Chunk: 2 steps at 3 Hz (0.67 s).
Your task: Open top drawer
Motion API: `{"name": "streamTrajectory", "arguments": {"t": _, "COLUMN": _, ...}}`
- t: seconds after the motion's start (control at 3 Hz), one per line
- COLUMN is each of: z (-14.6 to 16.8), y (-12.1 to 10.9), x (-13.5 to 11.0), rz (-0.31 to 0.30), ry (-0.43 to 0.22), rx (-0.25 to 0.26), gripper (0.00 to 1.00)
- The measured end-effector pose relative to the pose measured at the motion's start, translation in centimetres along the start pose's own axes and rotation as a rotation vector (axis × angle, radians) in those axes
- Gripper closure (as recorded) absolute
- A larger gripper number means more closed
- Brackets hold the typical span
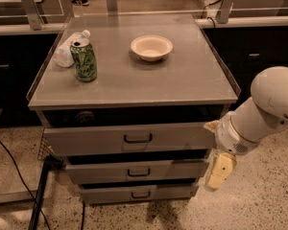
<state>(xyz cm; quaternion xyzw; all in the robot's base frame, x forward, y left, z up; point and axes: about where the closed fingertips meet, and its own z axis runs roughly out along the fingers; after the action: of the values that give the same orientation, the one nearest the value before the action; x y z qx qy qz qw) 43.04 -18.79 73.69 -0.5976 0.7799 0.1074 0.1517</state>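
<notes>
Camera view of the drawer cabinet, with the arm entering from the right. The gripper (219, 171) hangs off the cabinet's right front corner, in free space and in contact with nothing. It is open. Nothing is seen held in it.

The top drawer (86, 140) lies up and to the left of the gripper, its right end just beside the white wrist housing (240, 128). Its loop handle (138, 138) is set further left and somewhat higher, well apart from the gripper. The middle drawer (96, 172) is level with the gripper, and the bottom drawer (110, 194) is lower and to its left. Higher and further back, on the cabinet top (182, 83), a bowl (151, 48), a green can (84, 60) and a lying plastic bottle (66, 51) are seen.

Progress is judged as early. None of the top drawer's interior is exposed, so it is taken as not yet pulled out. The handle is not grasped. A sideways and upward approach to the handle, a grasp and an outward pull are left to be done.
</notes>
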Motion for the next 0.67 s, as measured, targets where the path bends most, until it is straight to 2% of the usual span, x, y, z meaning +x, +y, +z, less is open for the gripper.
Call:
{"name": "streamTrajectory", "arguments": {"t": 0.33, "z": 2.19, "y": -0.16, "x": 0.46, "rz": -0.003, "ry": -0.047, "rx": -0.018, "gripper": 0.0}}
{"name": "streamTrajectory", "arguments": {"t": 0.67, "z": 2.67, "y": -0.92, "x": 0.4, "rz": -0.023, "ry": -0.1, "rx": 0.031, "gripper": 0.0}}
